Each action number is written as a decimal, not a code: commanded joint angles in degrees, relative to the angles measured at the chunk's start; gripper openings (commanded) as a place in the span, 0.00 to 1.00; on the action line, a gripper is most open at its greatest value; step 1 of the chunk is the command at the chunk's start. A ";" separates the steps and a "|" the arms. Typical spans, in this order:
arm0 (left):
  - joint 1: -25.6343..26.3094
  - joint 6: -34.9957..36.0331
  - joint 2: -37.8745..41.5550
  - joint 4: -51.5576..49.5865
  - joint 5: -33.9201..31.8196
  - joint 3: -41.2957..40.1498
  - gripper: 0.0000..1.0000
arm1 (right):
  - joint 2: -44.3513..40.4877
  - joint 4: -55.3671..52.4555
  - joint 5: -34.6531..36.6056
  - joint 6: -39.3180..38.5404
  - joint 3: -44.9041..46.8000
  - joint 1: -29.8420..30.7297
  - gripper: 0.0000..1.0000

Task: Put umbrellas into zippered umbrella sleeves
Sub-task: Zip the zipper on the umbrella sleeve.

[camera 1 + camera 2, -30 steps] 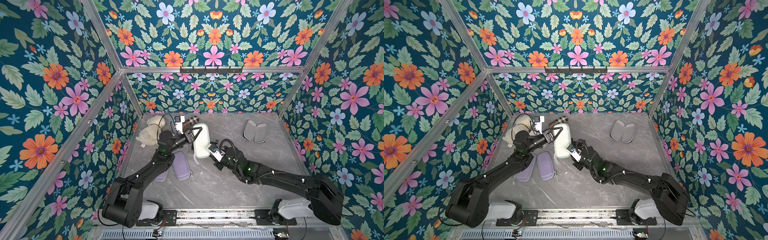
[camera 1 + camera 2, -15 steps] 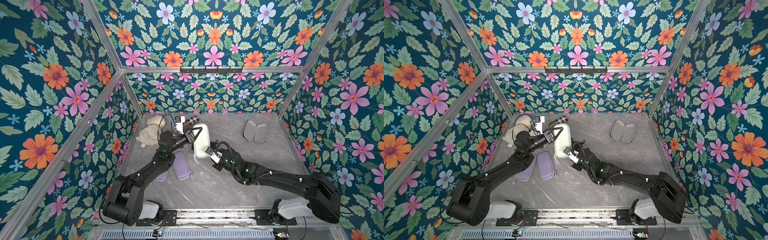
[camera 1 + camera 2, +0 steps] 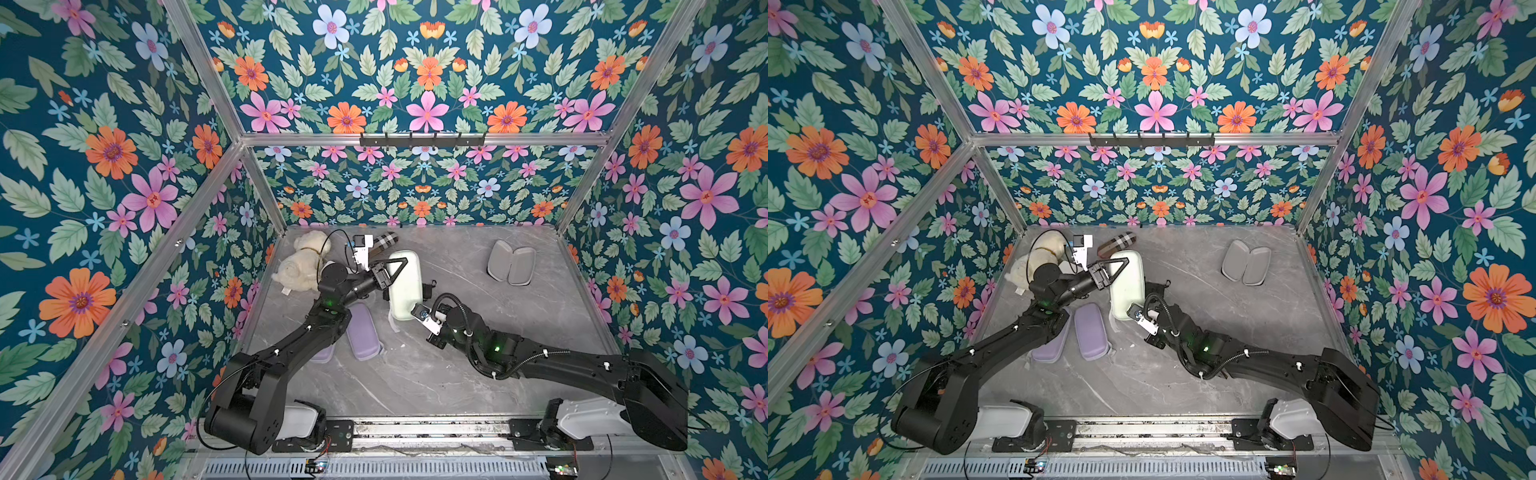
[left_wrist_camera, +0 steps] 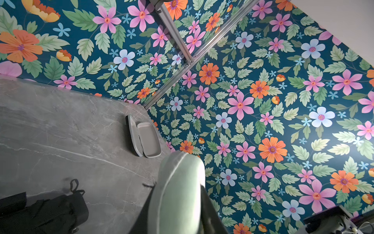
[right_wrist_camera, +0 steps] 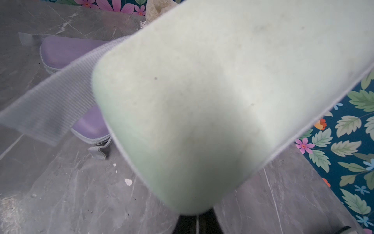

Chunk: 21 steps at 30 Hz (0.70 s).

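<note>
- Mint green sleeve (image 3: 405, 286): held over the bench (image 3: 457, 365) between both arms.
- Left gripper (image 3: 390, 272): jaws clasp the sleeve's sides.
- Right gripper (image 5: 196, 220): jaws closed tight at its near end; what they pinch is hidden.
- Step, as judged: working the zip. The next move needs a steady draw along the seam.

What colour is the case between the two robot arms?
The case is pale mint green, clearest in the right wrist view.
</note>
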State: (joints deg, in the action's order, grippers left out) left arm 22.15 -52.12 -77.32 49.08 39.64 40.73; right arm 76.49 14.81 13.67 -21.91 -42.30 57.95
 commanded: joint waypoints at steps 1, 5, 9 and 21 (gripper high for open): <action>-0.09 0.41 0.28 4.33 -3.86 -0.03 0.00 | -0.31 -1.32 -0.34 2.04 0.71 1.43 0.00; -0.08 0.12 0.01 5.83 -6.09 -0.63 0.00 | -0.38 -0.77 -0.44 6.58 1.78 2.90 0.00; 0.00 -3.61 -1.75 11.27 -8.16 -1.75 0.00 | 1.36 0.20 -1.17 9.41 0.38 5.15 0.00; 3.81 -6.77 -1.83 17.74 -24.40 -9.02 0.00 | 8.16 7.42 -3.48 25.28 -6.11 7.78 0.00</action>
State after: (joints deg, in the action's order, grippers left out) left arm 25.06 -59.35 -79.35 60.03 25.17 32.32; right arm 84.03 16.49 15.09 -2.24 -47.11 65.17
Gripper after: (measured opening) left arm 0.279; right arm 0.051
